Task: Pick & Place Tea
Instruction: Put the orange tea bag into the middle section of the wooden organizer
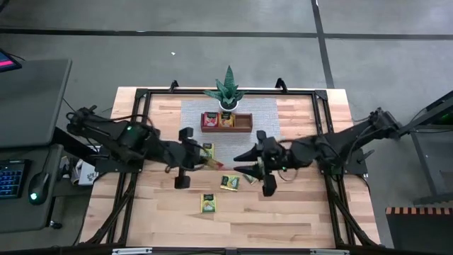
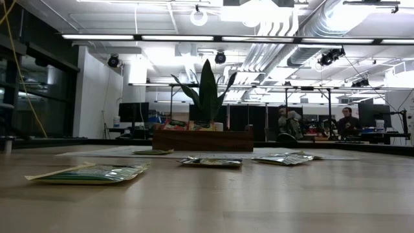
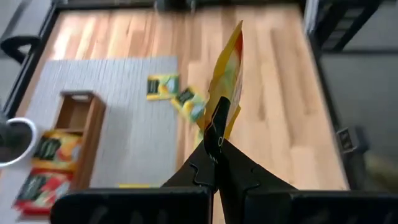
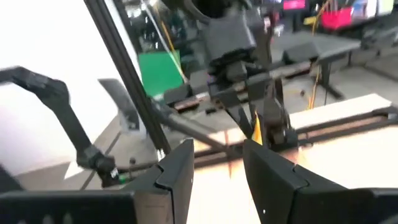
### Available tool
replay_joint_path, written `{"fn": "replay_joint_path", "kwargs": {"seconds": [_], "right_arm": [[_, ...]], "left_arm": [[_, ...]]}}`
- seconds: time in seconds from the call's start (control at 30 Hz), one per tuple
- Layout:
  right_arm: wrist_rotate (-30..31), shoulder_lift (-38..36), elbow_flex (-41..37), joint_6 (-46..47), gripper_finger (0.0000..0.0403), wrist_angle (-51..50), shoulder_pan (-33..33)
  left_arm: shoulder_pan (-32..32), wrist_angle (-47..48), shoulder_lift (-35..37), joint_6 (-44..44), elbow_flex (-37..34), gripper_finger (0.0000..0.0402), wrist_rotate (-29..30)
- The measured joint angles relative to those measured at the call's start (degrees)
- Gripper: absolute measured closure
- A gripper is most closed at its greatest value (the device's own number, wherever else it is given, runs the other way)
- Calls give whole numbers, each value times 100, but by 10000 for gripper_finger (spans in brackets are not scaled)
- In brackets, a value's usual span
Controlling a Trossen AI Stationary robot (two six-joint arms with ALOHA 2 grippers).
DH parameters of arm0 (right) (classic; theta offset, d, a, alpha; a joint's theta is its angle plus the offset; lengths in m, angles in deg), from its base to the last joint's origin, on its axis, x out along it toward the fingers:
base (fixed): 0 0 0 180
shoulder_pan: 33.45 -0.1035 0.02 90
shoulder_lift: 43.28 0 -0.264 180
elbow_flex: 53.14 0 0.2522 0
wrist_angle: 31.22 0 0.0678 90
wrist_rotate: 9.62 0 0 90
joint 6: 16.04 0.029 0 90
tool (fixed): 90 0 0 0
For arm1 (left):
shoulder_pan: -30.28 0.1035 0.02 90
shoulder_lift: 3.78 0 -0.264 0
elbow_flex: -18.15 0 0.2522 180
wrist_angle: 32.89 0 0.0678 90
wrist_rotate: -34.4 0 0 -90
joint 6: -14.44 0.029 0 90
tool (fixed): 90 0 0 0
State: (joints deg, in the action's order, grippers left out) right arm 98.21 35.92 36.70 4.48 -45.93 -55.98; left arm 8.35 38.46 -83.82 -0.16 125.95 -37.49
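My left gripper hovers over the table's middle, shut on a yellow-orange tea packet. My right gripper faces it from the right, open and touching nothing; in its wrist view its fingers stand apart, and the left gripper with the packet shows beyond. Other packets lie flat: one on the grey mat, three green ones on the wood. The wooden tray holds red and orange packets. Neither gripper appears in the low view. My left gripper pinches the yellow-orange packet between its two fingers at one end, near their tips. The fingers reach at a downward slant from the table's left. The packet sticks out beyond the fingertips edge-on toward the right gripper, lifted clear of the table.
A spiky potted plant stands just behind the tray at the far edge of the grey mat. A black frame runs along the table's sides. In the low view, packets lie low on the wood in front of the tray.
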Motion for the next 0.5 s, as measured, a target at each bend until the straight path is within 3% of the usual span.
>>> {"fn": "replay_joint_path", "kwargs": {"seconds": [0.23, 0.5], "right_arm": [[-940, 195, 0, 153, 269, -454, 565], [-951, 194, 0, -6, 269, -925, 733]], "left_arm": [[216, 1223, -941, 395, 1051, 401, -127], [244, 1497, -1646, 519, 1810, 401, 173]]}}
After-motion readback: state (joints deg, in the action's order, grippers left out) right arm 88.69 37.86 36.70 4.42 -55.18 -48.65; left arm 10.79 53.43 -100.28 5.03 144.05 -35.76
